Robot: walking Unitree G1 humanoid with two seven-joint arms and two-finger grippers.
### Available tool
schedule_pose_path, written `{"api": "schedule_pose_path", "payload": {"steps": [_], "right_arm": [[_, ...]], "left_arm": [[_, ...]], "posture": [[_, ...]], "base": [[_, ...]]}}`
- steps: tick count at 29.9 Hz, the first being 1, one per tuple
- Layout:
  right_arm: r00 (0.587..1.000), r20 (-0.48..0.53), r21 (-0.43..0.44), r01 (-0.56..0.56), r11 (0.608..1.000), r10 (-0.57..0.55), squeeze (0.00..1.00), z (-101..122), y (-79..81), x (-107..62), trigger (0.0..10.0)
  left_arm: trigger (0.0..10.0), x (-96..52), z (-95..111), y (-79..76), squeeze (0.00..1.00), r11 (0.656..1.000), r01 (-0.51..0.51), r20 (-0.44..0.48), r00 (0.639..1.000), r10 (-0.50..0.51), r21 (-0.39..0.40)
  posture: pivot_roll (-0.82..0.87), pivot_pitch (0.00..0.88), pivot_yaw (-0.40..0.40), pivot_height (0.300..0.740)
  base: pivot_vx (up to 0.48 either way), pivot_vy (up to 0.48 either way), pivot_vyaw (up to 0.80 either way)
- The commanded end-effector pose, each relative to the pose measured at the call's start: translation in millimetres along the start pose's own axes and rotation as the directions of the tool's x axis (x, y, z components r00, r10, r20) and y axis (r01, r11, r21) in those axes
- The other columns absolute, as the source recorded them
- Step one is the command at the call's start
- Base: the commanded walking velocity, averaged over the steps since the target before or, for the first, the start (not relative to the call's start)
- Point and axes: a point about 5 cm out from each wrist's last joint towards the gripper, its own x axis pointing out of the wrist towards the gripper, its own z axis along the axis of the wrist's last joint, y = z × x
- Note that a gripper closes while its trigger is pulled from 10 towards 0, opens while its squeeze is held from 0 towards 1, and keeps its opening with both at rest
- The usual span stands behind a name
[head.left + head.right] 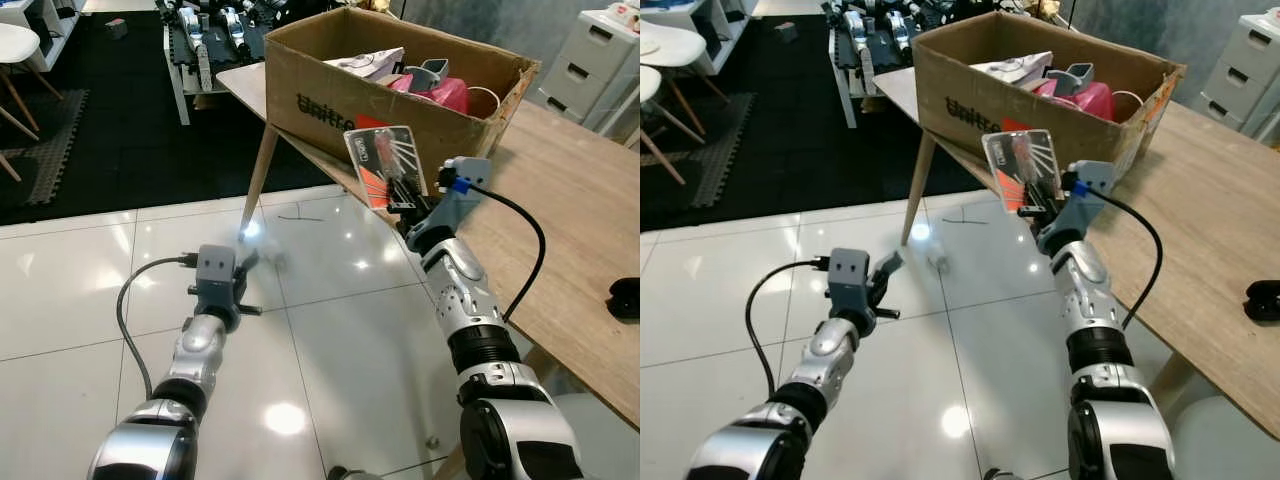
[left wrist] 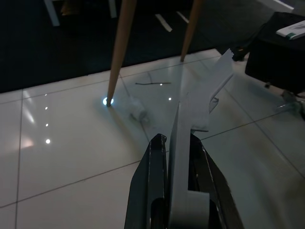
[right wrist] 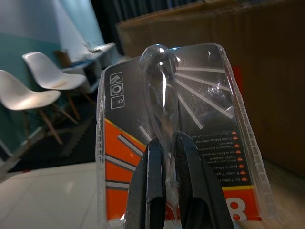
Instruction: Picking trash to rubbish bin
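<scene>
Right gripper [image 1: 408, 190] is raised in front of me, its fingers pinched tight on a clear blister pack [image 1: 382, 165] with an orange and black card inside; I see the pack held upright, just in front of the near wall of the cardboard box [image 1: 330, 95], close to the table edge; in the right wrist view the two fingers [image 3: 155, 176] meet over the plastic bubble of the pack [image 3: 190, 138], with no gap to speak of. Left gripper [image 1: 250, 265] is held low over the white tiled floor [image 1: 80, 290]; in the left wrist view its fingers [image 2: 155, 162] are closed on a flat pale strip of paper or plastic [image 2: 200, 105] that sticks out forward between them. The box sits on the wooden table [image 1: 570, 200] and holds mixed rubbish, with something pink [image 1: 440, 92] showing inside; a small crumpled white scrap [image 2: 137, 109] lies on the floor near the foot of a table leg [image 1: 258, 170]; a white chair [image 1: 18, 55] stands well off to my left on the dark mat.
</scene>
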Motion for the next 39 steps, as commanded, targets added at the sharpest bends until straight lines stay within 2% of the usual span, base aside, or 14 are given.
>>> {"api": "schedule_pose_path", "payload": {"steps": [1, 2, 3, 4, 8, 9, 11, 14, 15, 17, 22, 26, 36, 39], "right_arm": [[0.995, 0.045, -0.004, -0.085, 0.996, 0.085, 0.00, 9, 11.3, 0.5, 10.0], [0.983, 0.076, -0.011, -0.165, 0.986, 0.165, 0.00, 16, 22.8, 1.0, 10.0], [0.983, 0.076, -0.011, -0.165, 0.986, 0.165, 0.00, 16, 22.8, 1.0, 10.0], [0.971, 0.094, -0.018, -0.217, 0.976, 0.218, 0.00, 21, 30.6, 0.7, 10.0], [0.902, 0.206, 0.002, -0.389, 0.921, 0.380, 0.00, 51, 60.6, -1.1, 10.0], [0.902, 0.206, 0.002, -0.389, 0.921, 0.380, 0.00, 51, 60.6, -1.1, 10.0], [0.875, 0.227, -0.018, -0.436, 0.900, 0.428, 0.00, 60, 69.6, -2.7, 10.0], [0.871, 0.228, -0.023, -0.441, 0.897, 0.435, 0.00, 62, 70.8, -3.1, 10.0], [0.871, 0.225, -0.034, -0.441, 0.897, 0.436, 0.00, 64, 71.4, -3.5, 10.0], [0.881, 0.211, -0.042, -0.424, 0.905, 0.423, 0.00, 63, 69.6, -2.4, 10.0], [0.905, 0.163, -0.045, -0.391, 0.919, 0.393, 0.00, 57, 66.7, -1.5, 10.0], [0.913, 0.145, -0.024, -0.382, 0.924, 0.381, 0.00, 56, 66.8, -2.7, 10.0], [0.915, 0.120, -0.023, -0.386, 0.922, 0.385, 0.00, 54, 68.9, -2.1, 10.0], [0.910, 0.142, -0.039, -0.389, 0.920, 0.390, 0.00, 62, 72.3, -1.1, 10.0]], "left_arm": [[10.0, 0.5, 1, -2.7, 0.00, 1.000, 0.017, 0.013, 1.000, -0.016, -0.007], [10.0, 0.5, 2, -3.4, 0.00, 0.999, 0.023, 0.021, 1.000, -0.022, -0.024], [10.0, 0.5, 2, -3.4, 0.00, 0.999, 0.023, 0.021, 1.000, -0.022, -0.024], [10.0, 0.4, 2, -3.7, 0.00, 0.999, 0.027, 0.027, 0.999, -0.026, -0.036], [10.0, 0.4, 5, -0.4, 0.00, 0.998, 0.013, 0.047, 0.999, -0.010, -0.065], [10.0, 0.4, 5, -0.4, 0.00, 0.998, 0.013, 0.047, 0.999, -0.010, -0.065], [10.0, 1.6, 11, 3.8, 0.00, 0.995, 0.001, 0.072, 0.997, 0.006, -0.096], [10.0, 2.4, 13, 5.3, 0.00, 0.994, -0.001, 0.084, 0.996, 0.011, -0.112], [10.0, 4.6, 22, 9.0, 0.00, 0.990, -0.004, 0.116, 0.993, 0.021, -0.141], [10.0, 6.5, 29, 11.2, 0.00, 0.989, -0.003, 0.144, 0.989, 0.025, -0.148], [10.0, 12.1, 54, 14.8, 0.00, 0.990, 0.011, 0.233, 0.972, 0.022, -0.142], [10.0, 13.8, 64, 12.9, 0.00, 0.991, 0.033, 0.267, 0.964, 0.004, -0.131], [10.0, 14.8, 57, -6.5, 0.00, 0.988, 0.098, 0.252, 0.965, -0.065, -0.120], [10.0, 15.0, 55, -12.2, 0.00, 0.985, 0.112, 0.249, 0.965, -0.077, -0.130]], "posture": [[0.00, 0.076, -0.005, 0.740], [0.00, 0.076, -0.003, 0.740], [0.00, 0.076, -0.003, 0.740], [0.00, 0.076, -0.003, 0.740], [0.00, 0.082, 0.004, 0.740], [0.00, 0.082, 0.004, 0.740], [0.00, 0.081, 0.003, 0.740], [0.00, 0.082, 0.004, 0.740], [-0.01, 0.083, 0.004, 0.740], [-0.01, 0.085, 0.004, 0.740], [0.00, 0.085, 0.006, 0.740], [0.00, 0.085, 0.009, 0.740], [0.01, 0.083, 0.014, 0.740], [0.01, 0.085, 0.019, 0.740]], "base": [[0.000, 0.000, 0.00], [0.000, 0.000, 0.00], [0.000, 0.000, 0.00], [0.000, 0.000, 0.00], [0.307, 0.000, 0.00], [0.337, 0.000, 0.00], [0.362, 0.000, 0.00], [0.395, 0.000, 0.00], [0.435, 0.000, 0.00], [0.448, 0.000, 0.00], [0.464, 0.000, 0.00], [0.471, 0.000, 0.00], [0.477, 0.000, -0.77], [0.472, 0.000, -0.79]]}}
